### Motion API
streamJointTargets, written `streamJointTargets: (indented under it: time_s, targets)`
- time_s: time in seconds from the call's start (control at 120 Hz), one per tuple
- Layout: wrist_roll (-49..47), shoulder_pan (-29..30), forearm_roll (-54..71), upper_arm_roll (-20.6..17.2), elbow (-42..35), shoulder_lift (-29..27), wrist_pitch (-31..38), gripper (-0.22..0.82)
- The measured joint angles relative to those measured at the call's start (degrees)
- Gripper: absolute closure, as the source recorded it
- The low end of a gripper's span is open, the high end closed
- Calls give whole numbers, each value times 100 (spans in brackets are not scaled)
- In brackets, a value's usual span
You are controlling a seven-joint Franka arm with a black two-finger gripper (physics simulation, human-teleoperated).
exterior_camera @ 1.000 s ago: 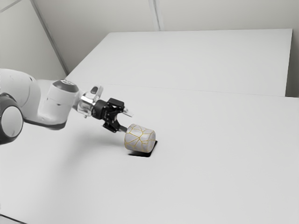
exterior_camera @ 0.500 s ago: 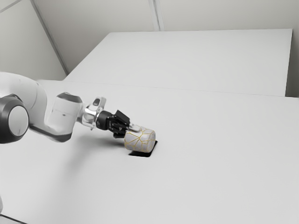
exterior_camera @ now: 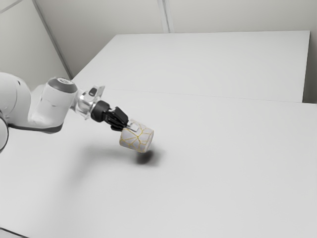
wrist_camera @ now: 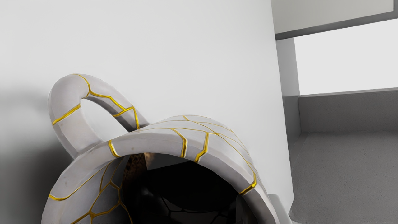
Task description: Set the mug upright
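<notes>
In the exterior view, the gripper [exterior_camera: 132, 126] is shut on the wall of the white mug with gold crack lines [exterior_camera: 138, 139]. The mug hangs above the table, tilted, its base turned down toward the exterior view's right. The wrist view has the gripper [wrist_camera: 261, 209] with one finger inside the rim and the other against the outer wall. There the open mouth of the mug [wrist_camera: 155, 143] faces my hand, and its handle [wrist_camera: 63, 124] stands out from the side away from the fingers. The rest of the mouth's rim is cut off.
A white table [exterior_camera: 223, 168] spreads beneath the mug, whose dark shadow lies just under it. Behind stands a large pale panel [exterior_camera: 213, 64]. In the wrist view, the table [wrist_camera: 186, 62] ends at an edge beside a grey floor [wrist_camera: 345, 174].
My gripper came down to the mug and closed on its wall. The mug has since risen off the table, shifted toward the exterior view's left and turned more upright, its base lower.
</notes>
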Motion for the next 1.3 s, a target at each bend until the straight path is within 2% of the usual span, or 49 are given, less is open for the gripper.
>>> streamJointTargets:
  time_s: [0.158, 0.367, 0.567, 0.833, 0.883, 1.008, 1.083, 1.183, 1.3]
  targets:
    - [-405, -88, 2232, -273, 202, -495, 633, 78]
    - [-1017, -171, 4677, -545, 246, -707, 1389, 78]
    - [-1519, -201, 5541, -560, -243, -725, 2427, 78]
    - [-2039, -243, 5831, -579, -995, -721, 3543, 77]
    - [-2110, -238, 5827, -592, -1077, -713, 3658, 72]
    - [-2238, -262, 5788, -617, -1172, -702, 3854, 44]
    - [-2304, -284, 5778, -623, -1181, -744, 3924, 31]
    - [-2381, -323, 5766, -636, -1171, -962, 3934, 19]
    - [-2468, -350, 5711, -676, -893, -1261, 3624, 11]
